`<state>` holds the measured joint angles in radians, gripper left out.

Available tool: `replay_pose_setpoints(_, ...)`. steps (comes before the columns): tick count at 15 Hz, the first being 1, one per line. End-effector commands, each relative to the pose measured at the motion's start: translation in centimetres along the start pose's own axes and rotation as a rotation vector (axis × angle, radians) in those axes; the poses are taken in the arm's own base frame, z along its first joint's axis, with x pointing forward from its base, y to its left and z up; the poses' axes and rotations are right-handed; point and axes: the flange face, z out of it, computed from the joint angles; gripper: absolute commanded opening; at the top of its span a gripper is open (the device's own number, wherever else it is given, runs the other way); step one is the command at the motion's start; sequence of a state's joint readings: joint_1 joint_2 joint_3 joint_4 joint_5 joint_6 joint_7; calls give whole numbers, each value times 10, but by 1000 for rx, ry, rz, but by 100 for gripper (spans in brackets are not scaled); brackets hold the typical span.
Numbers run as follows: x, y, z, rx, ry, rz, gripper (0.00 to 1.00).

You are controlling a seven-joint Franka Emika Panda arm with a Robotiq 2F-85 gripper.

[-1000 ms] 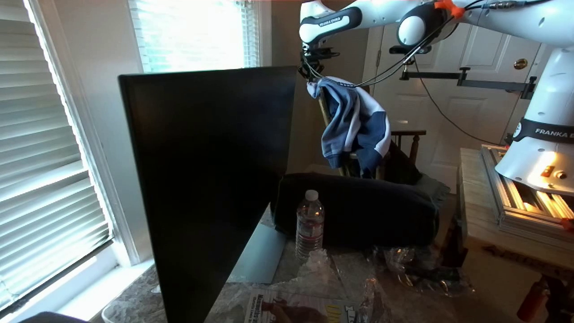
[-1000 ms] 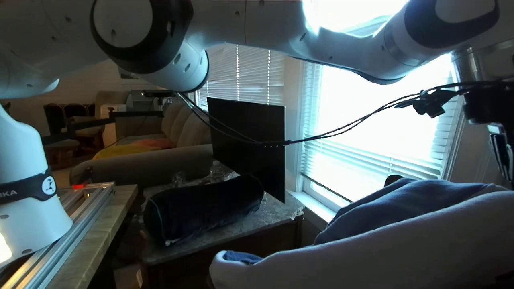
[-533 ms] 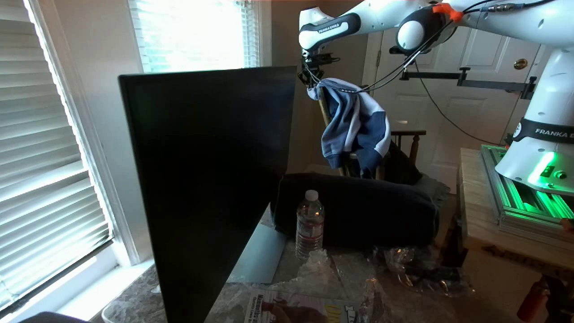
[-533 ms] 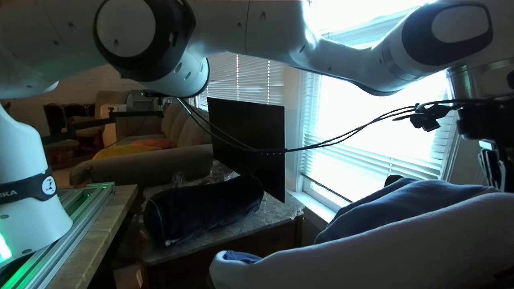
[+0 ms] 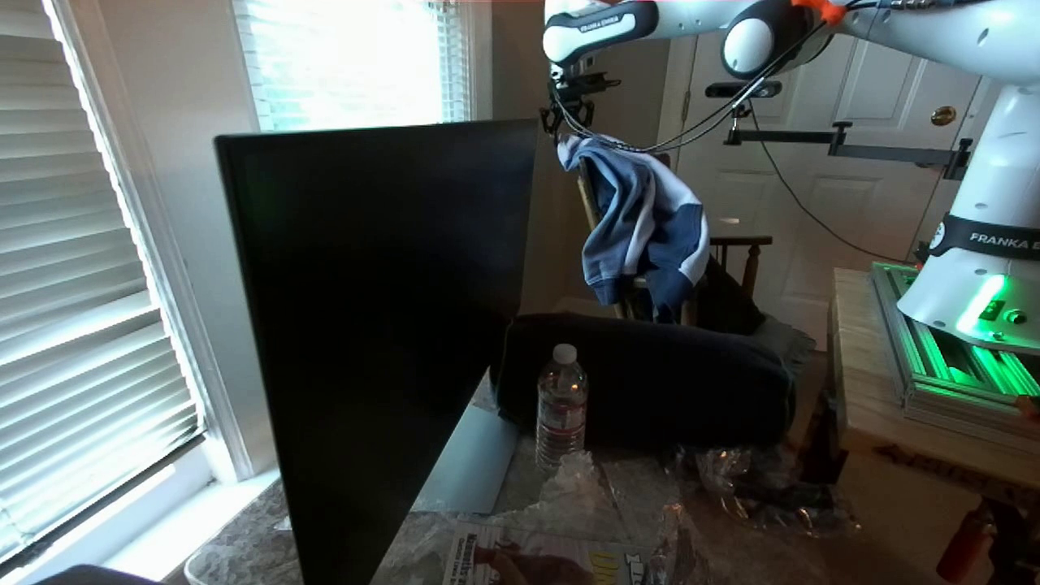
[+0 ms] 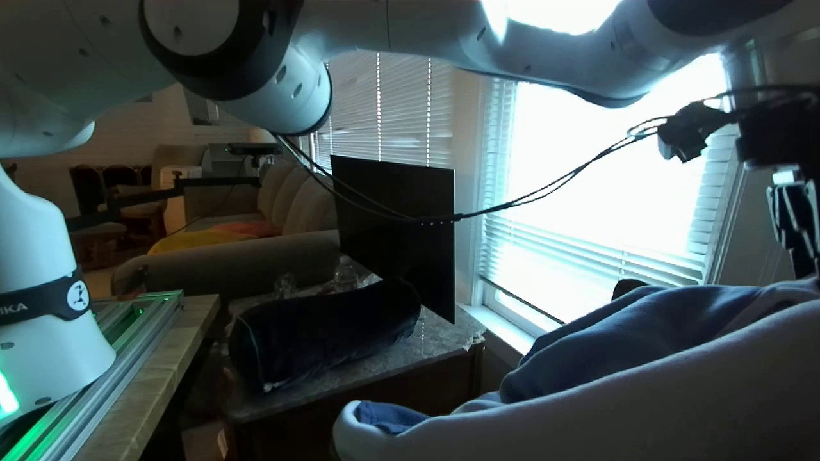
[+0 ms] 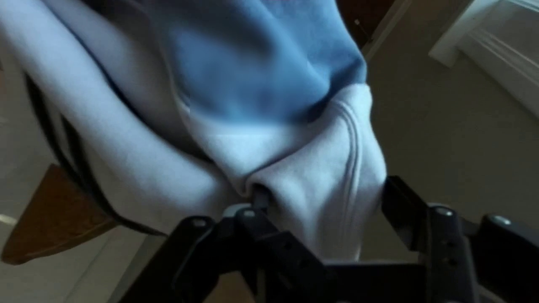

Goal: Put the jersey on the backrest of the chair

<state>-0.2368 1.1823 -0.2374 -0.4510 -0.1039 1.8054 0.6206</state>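
The tool (image 7: 326,189) looks released to us: in the wrist view its fingers (image 7: 404,214) stand wide apart, with a pale end of the jersey (image 7: 236,97) showing between them. One fingertip is partly lost at a dark fold, and we cannot tell whether it touches the cloth. The blue part is blurred, and the jersey runs off the top edge. To one side we see a brown wooden piece (image 7: 54,219), but cannot say what it belongs to.

In an exterior view the jersey hangs over the backrest (image 5: 587,199) of the chair (image 5: 741,240), covering most of it. The tool is right by the jersey's upper end, its fingertips too small and dark for us to make out. Cables (image 5: 749,93) cross in front of the cloth's top. A dark bundle (image 5: 642,386) on the table (image 5: 252,532) hides the chair's lower part from us.

In an exterior view where glare washes out the window (image 6: 608,192), the jersey fills the lower right corner, cut off by the frame, and conceals the backrest. A dark rounded shape (image 6: 626,287) behind it we cannot identify. The right edge crops the tool.
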Motion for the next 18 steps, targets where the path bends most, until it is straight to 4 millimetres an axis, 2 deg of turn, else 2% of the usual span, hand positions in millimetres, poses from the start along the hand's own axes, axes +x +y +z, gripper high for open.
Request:
replay_pose_setpoints(1, 4, 28, -61, -54, -85, 14, 100)
replay_pose_setpoints(4, 4, 46, -103, -64, -131, 12, 100)
replay_pose_setpoints(8, -2, 63, -132, -114, -181, 6, 100)
replay_pose_setpoints(12, -11, 78, -147, -156, -266, -69, 100)
replay_pose_setpoints(15, -15, 84, -152, -184, -288, -100, 100)
replay_pose_setpoints(18, -13, 81, -145, -155, -292, -79, 100)
